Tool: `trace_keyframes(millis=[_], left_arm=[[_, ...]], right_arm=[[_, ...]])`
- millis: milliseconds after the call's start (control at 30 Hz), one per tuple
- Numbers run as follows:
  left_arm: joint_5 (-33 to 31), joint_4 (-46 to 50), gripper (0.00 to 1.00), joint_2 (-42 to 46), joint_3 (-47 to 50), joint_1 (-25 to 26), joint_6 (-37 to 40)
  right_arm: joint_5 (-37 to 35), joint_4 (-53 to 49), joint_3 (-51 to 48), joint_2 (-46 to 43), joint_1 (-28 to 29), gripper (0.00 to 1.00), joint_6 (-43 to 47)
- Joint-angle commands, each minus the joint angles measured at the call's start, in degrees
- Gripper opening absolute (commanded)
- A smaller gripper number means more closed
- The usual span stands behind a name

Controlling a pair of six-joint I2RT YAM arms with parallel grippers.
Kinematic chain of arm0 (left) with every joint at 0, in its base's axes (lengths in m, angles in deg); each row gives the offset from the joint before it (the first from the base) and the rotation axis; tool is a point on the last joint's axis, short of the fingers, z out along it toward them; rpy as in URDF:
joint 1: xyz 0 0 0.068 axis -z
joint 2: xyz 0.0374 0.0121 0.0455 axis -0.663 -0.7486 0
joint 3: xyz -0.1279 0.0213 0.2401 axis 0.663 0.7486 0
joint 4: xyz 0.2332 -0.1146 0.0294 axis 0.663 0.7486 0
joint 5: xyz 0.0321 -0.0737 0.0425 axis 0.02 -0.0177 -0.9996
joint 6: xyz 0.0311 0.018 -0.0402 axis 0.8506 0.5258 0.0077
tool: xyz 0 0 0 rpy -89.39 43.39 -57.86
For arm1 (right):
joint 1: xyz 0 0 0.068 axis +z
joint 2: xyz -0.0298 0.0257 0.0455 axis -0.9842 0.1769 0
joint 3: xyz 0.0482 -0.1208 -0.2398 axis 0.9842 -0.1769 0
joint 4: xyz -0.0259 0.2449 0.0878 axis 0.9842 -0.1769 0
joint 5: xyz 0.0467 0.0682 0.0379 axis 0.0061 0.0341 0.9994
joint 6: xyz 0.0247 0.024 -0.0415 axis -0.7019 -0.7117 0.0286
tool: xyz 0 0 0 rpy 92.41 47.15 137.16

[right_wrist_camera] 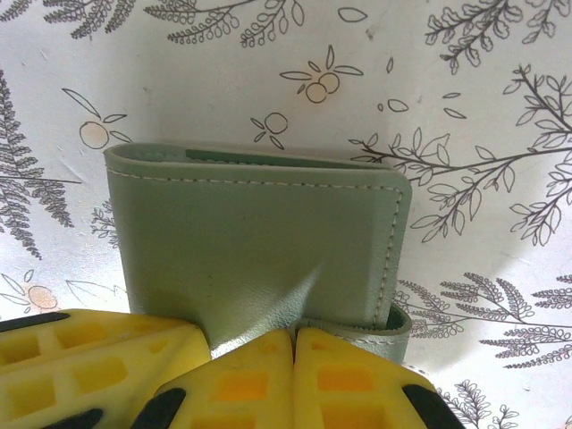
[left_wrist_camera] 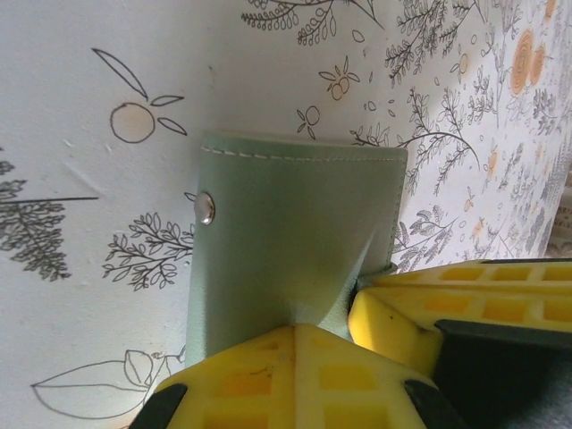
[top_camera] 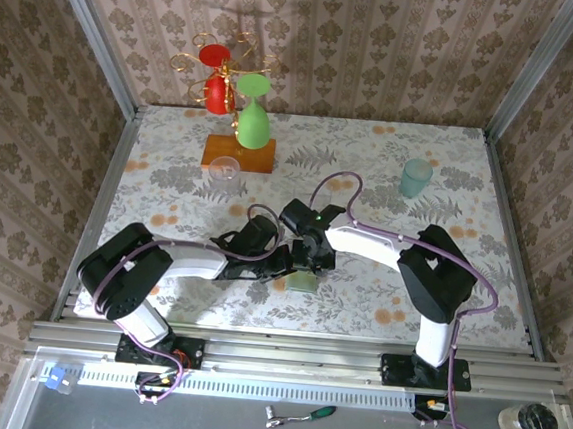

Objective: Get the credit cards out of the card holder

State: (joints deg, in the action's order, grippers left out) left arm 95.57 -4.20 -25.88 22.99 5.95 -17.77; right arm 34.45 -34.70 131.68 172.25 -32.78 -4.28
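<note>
The card holder [top_camera: 301, 282] is a pale sage-green wallet lying folded shut on the flowered table, mid-front between the two arms. In the left wrist view its cover [left_wrist_camera: 286, 223] shows a metal snap [left_wrist_camera: 206, 207]. My left gripper [left_wrist_camera: 308, 329] is shut on the card holder's back edge, and the leather creases where it pinches. My right gripper [right_wrist_camera: 293, 338] is shut on the card holder's back edge too, by the folded flap [right_wrist_camera: 393, 326]. The two grippers [top_camera: 287, 267] [top_camera: 309, 267] sit side by side, almost touching. The credit cards are hidden inside.
A wooden base with a gold wire stand holding red and green cups [top_camera: 240, 120] stands at the back left, a clear cup [top_camera: 225, 167] in front of it. A teal cup [top_camera: 416, 177] stands back right. Wallpapered walls close in three sides.
</note>
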Motion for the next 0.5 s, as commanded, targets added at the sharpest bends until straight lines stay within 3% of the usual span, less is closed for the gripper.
trace_keyframes(millis=[0, 467], left_arm=[[-1.38, 8.49, 0.0, -2.31, -0.26, -0.86, 2.84], [-3.08, 10.47, 0.0, -6.74, 0.72, -0.99, 3.95]], right_arm=[[-6.2, -6.31, 1.88, 4.01, 1.5, 0.0, 1.94], [-17.39, -20.16, 10.12, 9.38, 4.84, 0.0, 4.63]])
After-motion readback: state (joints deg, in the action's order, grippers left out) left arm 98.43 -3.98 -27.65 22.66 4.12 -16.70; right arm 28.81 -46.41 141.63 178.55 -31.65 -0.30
